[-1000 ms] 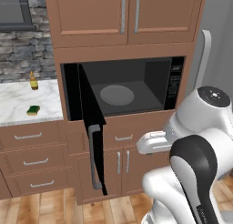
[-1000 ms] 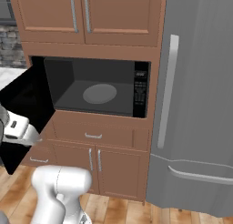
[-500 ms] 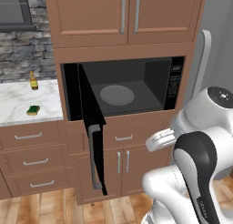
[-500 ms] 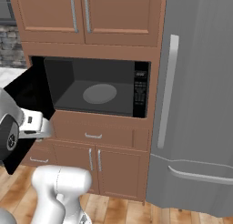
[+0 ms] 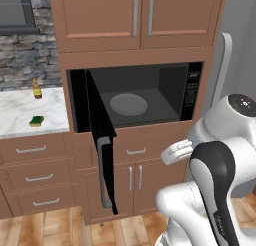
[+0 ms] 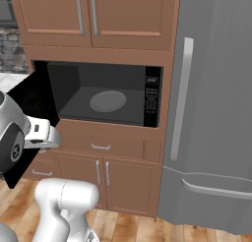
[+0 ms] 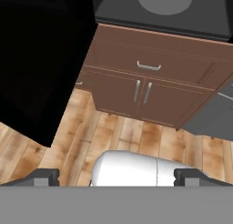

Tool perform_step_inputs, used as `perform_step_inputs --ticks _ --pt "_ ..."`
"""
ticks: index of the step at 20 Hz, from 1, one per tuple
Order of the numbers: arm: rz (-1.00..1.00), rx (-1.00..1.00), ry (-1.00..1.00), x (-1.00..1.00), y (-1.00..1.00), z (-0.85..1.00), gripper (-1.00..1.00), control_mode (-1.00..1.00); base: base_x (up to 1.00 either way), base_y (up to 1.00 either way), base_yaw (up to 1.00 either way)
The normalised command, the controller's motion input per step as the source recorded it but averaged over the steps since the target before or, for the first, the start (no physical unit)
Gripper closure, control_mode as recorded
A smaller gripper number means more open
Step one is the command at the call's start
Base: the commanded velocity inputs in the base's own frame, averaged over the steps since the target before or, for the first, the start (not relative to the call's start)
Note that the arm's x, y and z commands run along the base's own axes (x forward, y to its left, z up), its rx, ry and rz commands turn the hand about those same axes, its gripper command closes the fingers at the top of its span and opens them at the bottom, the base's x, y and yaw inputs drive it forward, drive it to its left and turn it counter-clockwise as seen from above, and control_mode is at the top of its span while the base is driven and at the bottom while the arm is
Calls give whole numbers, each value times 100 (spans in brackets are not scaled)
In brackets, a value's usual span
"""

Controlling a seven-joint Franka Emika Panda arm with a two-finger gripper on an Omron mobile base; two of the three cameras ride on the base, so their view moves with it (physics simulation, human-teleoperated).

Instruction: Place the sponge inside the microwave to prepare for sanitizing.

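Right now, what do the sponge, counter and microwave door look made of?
Sponge: soft foam by its look, matte, green layer over yellow. Counter: marble or a marble-look slab, white with grey veining, smooth. Microwave door: dark glass or glossy black plastic, can't tell which; its grey handle looks like brushed metal.

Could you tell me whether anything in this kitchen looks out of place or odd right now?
Nothing looks spilled or damaged. The microwave door hangs wide open on an empty turntable, while the sponge lies on the marble counter near a small bottle.
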Motion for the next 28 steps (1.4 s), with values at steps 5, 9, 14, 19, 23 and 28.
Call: perform_step_inputs --ticks 5,9,14,19,23,28 --pt "0 0 0 0 0 0 -100 -100 0 0 0" --pt "0 0 0 0 0 0 -100 -100 0 0 0" --pt "0 0 0 0 0 0 -100 -100 0 0 0" --pt "0 0 0 0 0 0 -100 -100 0 0 0" --pt "0 0 0 0 0 0 -100 -100 0 0 0" --pt "0 0 0 0 0 0 -100 100 0 0 0"
